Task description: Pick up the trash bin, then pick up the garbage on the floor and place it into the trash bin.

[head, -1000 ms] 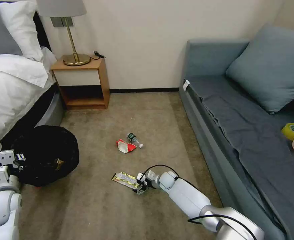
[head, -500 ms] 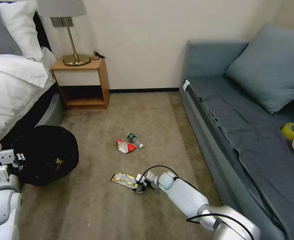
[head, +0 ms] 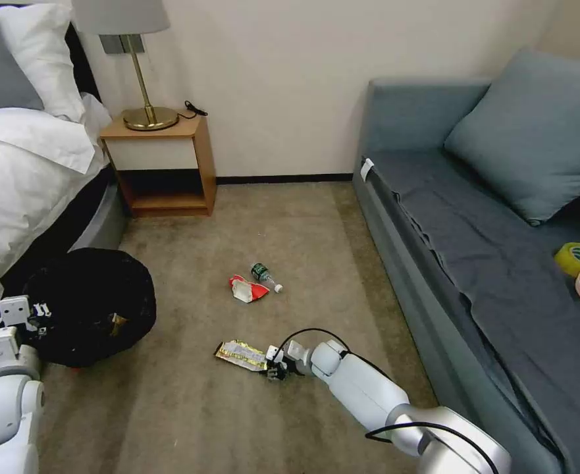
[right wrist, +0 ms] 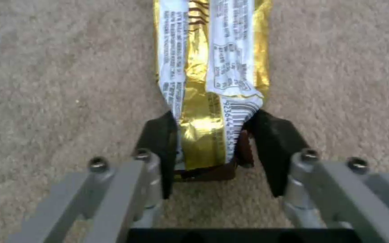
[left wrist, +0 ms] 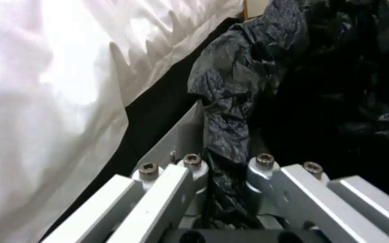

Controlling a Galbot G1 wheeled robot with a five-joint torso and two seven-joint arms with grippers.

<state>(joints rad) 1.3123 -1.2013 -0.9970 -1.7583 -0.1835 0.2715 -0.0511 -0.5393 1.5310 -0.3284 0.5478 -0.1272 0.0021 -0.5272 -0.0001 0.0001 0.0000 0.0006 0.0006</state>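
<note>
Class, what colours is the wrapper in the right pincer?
Shiny gold with white printed panels; the snack wrapper shows best in the right wrist view.

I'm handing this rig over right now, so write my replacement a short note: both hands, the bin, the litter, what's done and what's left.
Left hand: shut on the bagged rim of the trash bin, holding it beside the bed.
Right hand: down at the carpet, its pads on either side of one end of the gold snack wrapper, which lies on the floor.
Done: bin gripped; one scrap shows inside it.
Left: lift the wrapper into the bin, then the red-and-white pack and the small bottle lying together farther out.
</note>
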